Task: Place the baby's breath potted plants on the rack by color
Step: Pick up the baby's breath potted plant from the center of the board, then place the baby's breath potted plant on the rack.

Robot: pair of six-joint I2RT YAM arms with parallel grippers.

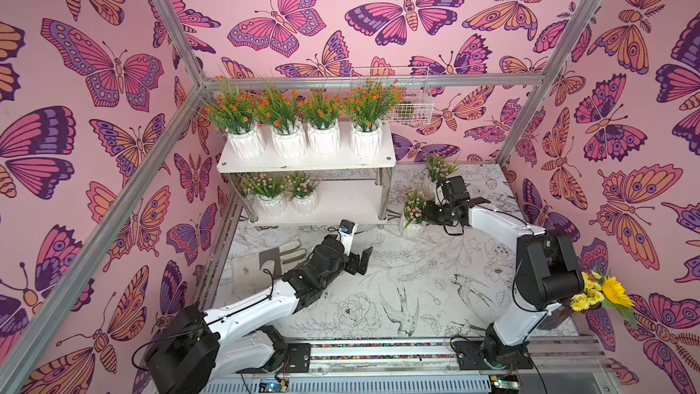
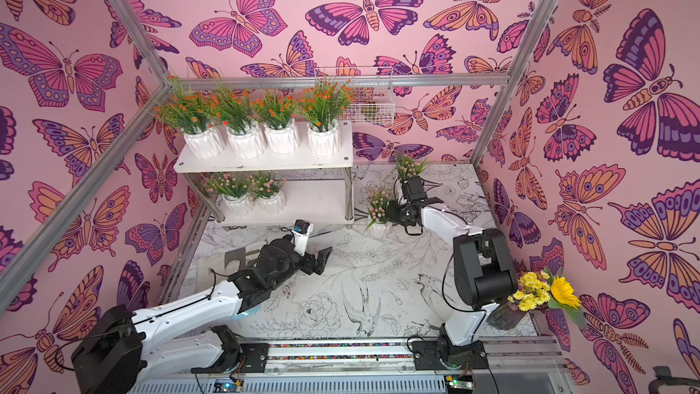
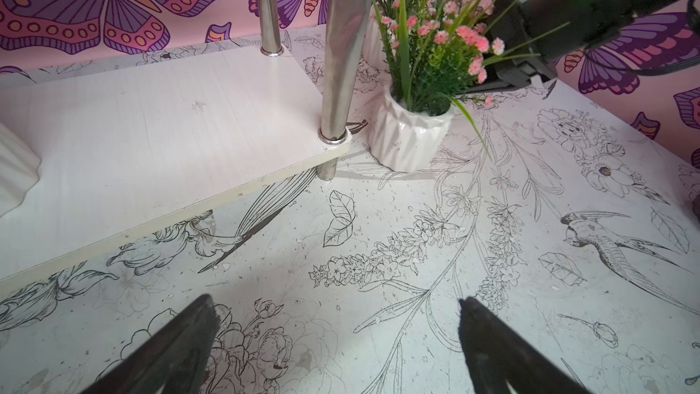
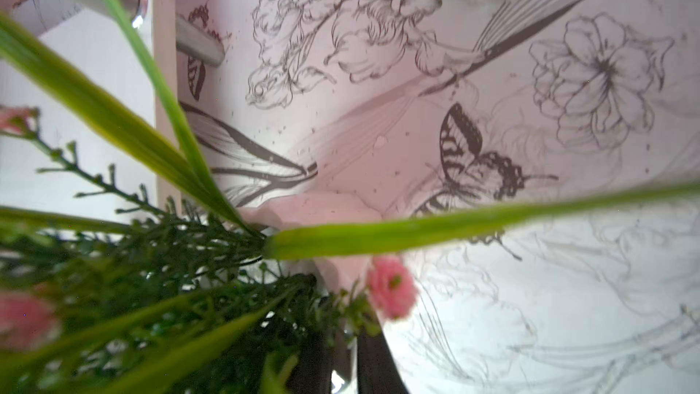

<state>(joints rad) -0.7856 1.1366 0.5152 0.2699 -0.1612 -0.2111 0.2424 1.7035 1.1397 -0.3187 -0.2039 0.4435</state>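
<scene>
Just right of rack (image 1: 310, 162), pinching sprigs of pink plant (image 1: 413, 208) with right gripper (image 1: 424, 210). Before rack, hovering left gripper (image 1: 361, 259), jaws spread.

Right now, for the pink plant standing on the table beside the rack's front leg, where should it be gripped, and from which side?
Grip the bunched stems just above the pot rim, from the open side away from the rack leg. The pink plant stands upright, its ribbed pot looks too broad to pinch, and the leg blocks the other side. The right gripper is shut there.
</scene>
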